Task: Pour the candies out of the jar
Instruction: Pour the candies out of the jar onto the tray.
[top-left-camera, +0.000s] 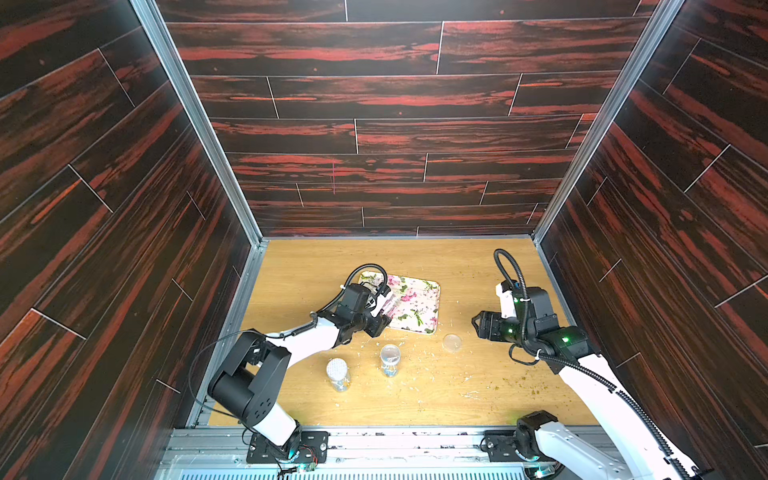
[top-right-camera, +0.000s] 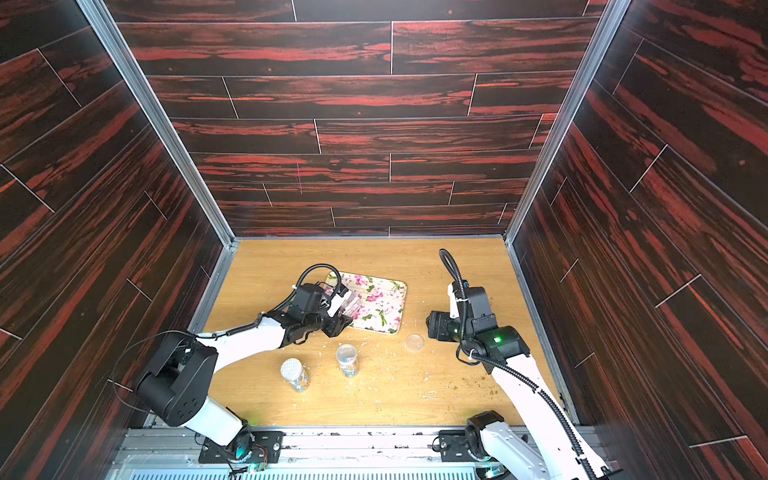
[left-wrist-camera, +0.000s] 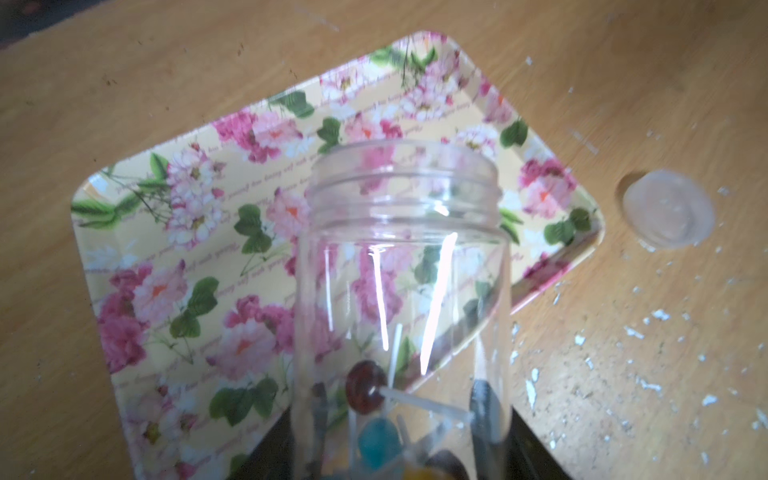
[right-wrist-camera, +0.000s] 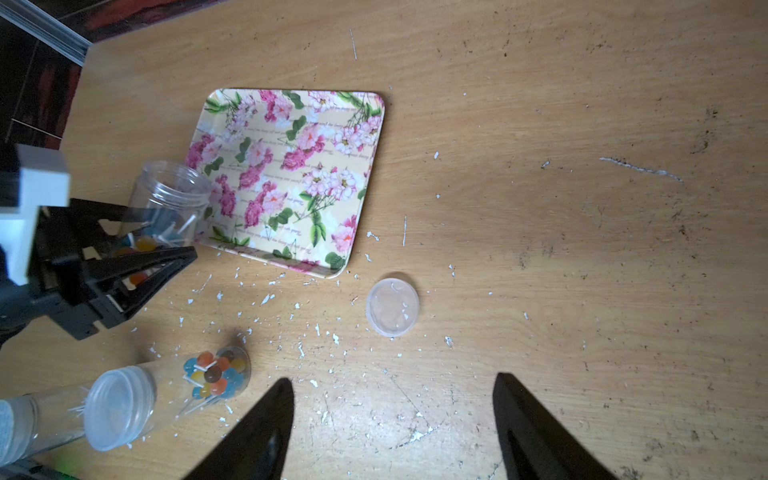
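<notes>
The left gripper (top-left-camera: 382, 309) is clamping the jar (left-wrist-camera: 401, 257) near its base, fingers pressed tight to the clear wall on both sides. The jar is open and leaning, with its mouth reaching over the left edge of the flowered tray (top-left-camera: 420, 300), which is sitting just below the middle of the frame in both top views. The candies (left-wrist-camera: 368, 386) are lying inside the jar at its base end, sticks crossing one another, and none are showing on the tray.

The right gripper (right-wrist-camera: 392, 378) is hanging over the table (right-wrist-camera: 540, 208) with its jaws spread wide and nothing between them. In a top view it is sitting to the right of the tray, with a strip of bare wood between them. The clear lid (right-wrist-camera: 392, 306) is resting flat on the table, just off the tray's lower right corner and not touching it.

Two capped jars (top-left-camera: 337, 372) (top-left-camera: 390, 358) are standing below the left gripper, apart from each other and from the tray's lower edge. Pale crumbs (right-wrist-camera: 266, 299) are lying scattered between them and the tray. A broad band of bare table is stretching from the tray's upper edge to the back wall.
</notes>
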